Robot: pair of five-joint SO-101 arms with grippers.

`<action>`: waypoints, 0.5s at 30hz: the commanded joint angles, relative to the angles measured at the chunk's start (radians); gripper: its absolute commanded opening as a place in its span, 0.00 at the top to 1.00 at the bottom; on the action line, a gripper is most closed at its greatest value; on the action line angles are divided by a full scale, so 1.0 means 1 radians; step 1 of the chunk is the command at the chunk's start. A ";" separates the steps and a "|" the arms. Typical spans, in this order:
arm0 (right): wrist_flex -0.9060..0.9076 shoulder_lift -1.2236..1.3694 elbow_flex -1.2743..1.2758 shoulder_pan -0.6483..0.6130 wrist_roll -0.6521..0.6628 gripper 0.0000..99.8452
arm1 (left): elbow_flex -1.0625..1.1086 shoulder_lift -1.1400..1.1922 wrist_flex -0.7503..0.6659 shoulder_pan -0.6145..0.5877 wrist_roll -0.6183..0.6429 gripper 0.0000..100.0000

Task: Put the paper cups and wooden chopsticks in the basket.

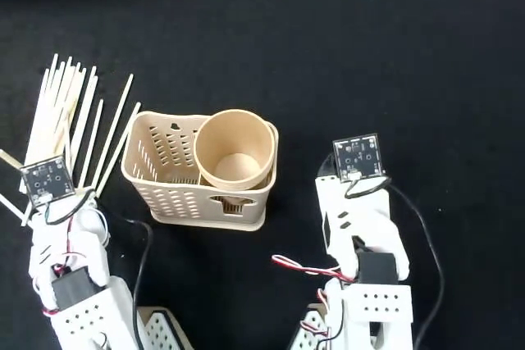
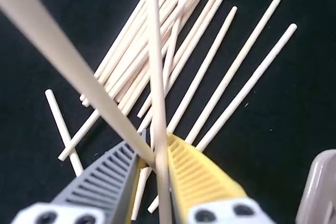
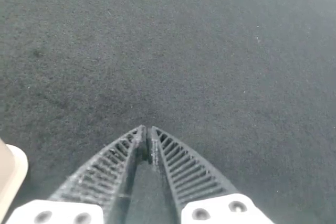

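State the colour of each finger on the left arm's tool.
One ridged plastic finger is grey, the other yellow; the left wrist view shows it best.

You have the beige slotted basket [image 1: 160, 171] standing upright; a tan paper cup [image 1: 235, 150] sits mouth-up in its right end, its rim above the basket's wall; it may be two cups nested, though the high view leaves that unclear. The pale wooden chopsticks [image 1: 67, 102] lie fanned flat just left of the basket; two of them are raised and crossed, clamped in your left gripper [image 2: 155, 153].
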 commanded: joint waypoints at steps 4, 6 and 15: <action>-0.017 -0.007 -0.004 -0.009 0.009 0.99 | -0.208 -0.006 0.037 -0.022 0.023 0.97; -0.017 -0.007 -0.004 -0.009 0.009 0.99 | -0.305 -0.006 0.086 -0.022 0.046 0.97; -0.017 -0.007 -0.004 -0.009 0.009 0.99 | -0.572 -0.008 0.095 -0.022 0.272 0.97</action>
